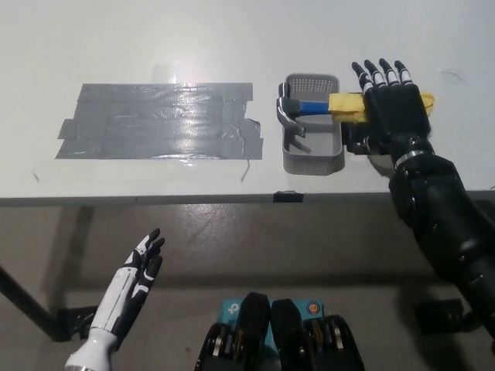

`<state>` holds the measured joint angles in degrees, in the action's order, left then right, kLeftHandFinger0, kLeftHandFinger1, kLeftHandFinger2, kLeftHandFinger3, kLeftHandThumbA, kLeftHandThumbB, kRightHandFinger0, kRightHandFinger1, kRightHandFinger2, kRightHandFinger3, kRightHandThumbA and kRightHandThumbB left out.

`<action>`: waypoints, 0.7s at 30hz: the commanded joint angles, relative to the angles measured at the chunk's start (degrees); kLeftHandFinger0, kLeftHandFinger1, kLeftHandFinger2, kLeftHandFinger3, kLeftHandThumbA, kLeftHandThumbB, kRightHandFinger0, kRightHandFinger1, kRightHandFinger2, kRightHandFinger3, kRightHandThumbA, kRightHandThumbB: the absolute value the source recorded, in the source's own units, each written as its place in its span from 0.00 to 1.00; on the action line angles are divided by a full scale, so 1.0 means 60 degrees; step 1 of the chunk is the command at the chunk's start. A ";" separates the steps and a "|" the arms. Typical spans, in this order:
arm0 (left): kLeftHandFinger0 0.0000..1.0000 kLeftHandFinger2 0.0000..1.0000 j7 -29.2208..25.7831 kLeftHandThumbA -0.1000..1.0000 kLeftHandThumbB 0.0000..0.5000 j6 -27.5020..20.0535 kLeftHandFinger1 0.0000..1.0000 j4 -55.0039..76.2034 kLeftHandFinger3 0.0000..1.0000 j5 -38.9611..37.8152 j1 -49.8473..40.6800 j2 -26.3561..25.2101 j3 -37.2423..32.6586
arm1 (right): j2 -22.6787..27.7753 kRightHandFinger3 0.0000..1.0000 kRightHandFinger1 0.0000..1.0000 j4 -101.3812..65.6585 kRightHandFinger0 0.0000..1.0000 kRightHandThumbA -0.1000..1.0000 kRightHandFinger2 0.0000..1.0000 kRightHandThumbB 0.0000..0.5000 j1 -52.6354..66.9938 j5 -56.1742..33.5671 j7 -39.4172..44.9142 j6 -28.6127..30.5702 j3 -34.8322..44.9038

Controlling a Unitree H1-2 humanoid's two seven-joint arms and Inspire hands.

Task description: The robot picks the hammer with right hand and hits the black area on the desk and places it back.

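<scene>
So the hammer is sitting across the small grey basket on the white tabletop, metal head over the basket's left rim, blue neck over the middle, yellow grip sticking out past the right side. The black right hand hovers flat over that yellow end, fingers straight and spread, holding nothing. The white left hand hangs below the table edge at lower left, fingers loosely apart, also empty.

What I'd worry about: the hammer is only balanced on the rims, so pushing down on the grip's far end could tip the head up or drag the basket sideways. A grasp that far back also means a floppy swing at the dark tape patch, which lies well left of the basket.
</scene>
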<state>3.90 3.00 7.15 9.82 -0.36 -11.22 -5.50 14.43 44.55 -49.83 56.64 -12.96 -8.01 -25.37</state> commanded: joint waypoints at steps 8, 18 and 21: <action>1.00 1.00 0.0064 1.00 0.02 -0.0092 1.00 0.0311 1.00 0.0057 0.0221 -0.0048 0.0063 | -0.0181 1.00 1.00 0.0896 1.00 0.81 1.00 0.95 -0.0898 -0.0257 -0.2059 0.0789 -0.0059; 1.00 1.00 0.0072 1.00 0.05 0.0003 1.00 0.0364 1.00 0.0090 0.0281 -0.0064 0.0045 | -0.0606 0.60 0.23 0.3402 0.00 0.00 0.69 0.53 -0.1109 0.0116 -0.5110 0.1870 -0.0859; 1.00 1.00 0.0072 1.00 0.04 -0.0062 1.00 0.0319 1.00 0.0051 0.0322 -0.0089 0.0077 | -0.0576 0.67 0.24 0.3671 0.00 0.00 0.70 0.50 -0.1173 0.0083 -0.5361 0.1973 -0.1007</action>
<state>4.03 3.44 7.29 9.82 0.25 -11.22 -5.58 11.96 62.11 -52.78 56.72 -31.16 -2.60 -29.14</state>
